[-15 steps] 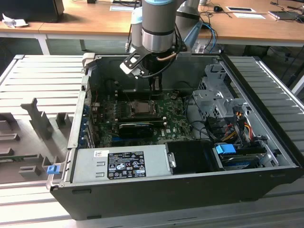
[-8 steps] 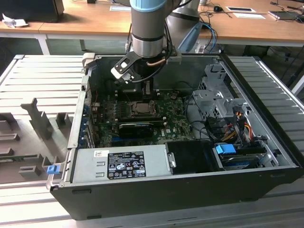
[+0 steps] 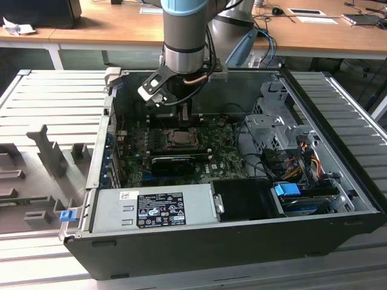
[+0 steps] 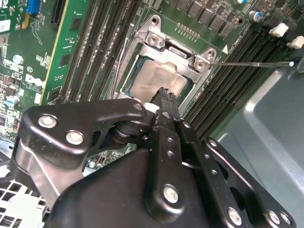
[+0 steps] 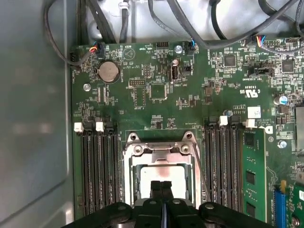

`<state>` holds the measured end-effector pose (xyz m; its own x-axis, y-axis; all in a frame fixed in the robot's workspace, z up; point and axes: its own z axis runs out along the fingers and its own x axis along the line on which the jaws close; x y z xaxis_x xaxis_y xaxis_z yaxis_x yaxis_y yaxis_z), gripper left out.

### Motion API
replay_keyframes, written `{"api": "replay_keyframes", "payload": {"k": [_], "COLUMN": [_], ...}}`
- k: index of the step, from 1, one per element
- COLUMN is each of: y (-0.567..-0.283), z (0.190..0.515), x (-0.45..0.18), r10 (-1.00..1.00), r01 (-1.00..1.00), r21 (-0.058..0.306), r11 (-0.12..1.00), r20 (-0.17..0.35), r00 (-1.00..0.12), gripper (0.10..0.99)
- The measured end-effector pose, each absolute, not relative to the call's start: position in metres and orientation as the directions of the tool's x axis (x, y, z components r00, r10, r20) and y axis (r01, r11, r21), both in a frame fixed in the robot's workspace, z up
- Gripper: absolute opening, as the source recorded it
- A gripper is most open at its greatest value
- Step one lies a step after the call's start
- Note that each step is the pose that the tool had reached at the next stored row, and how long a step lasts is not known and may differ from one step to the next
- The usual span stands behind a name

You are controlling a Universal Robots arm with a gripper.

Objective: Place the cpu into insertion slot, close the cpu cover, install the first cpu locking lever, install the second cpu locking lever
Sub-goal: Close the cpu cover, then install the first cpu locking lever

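Second wrist view, entry one: gripper (image 4: 164,92). Its fingers are pressed together with no gap and pinch nothing. The joined tip stands over the near edge of the cpu (image 4: 153,78); whether it touches or hangs just above cannot be told.

Entry two: cpu. A pale square lying flat inside the insertion slot (image 3: 179,138), framed on every visible side.

Entry three: cpu cover (image 4: 159,40). A silver-grey frame lying down over the slot, with the chip showing through its cut-out.

Entry four: locking lever (image 4: 251,63). A thin wire rod running from one corner of the slot out across the memory slots (image 4: 223,95) beside it. It appears unlatched.

Step in hand, as judged: seating the cover, with the chip placed and the levers not yet latched.

Handling note: pressure belongs on the frame's metal, not the chip face. It should be applied straight down and gently so the cover sits level on the slot. A skewed push could lift the far side. The closed tip should stay clear of the wire rod beside the slot.
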<state>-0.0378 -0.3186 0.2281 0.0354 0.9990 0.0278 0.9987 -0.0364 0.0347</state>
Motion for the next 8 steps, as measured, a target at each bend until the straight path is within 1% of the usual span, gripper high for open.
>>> {"api": "replay_keyframes", "payload": {"k": [3,8], "y": [-0.319,-0.319], "z": [0.228,0.264], "x": [-0.039,-0.039], "r10": [0.999,0.999], "r01": [0.999,0.999], "r21": [0.035,0.035], "r11": [-0.036,-0.036], "r20": [0.028,0.028], "r00": [0.035,0.035], "gripper": [0.106,0.106]}}
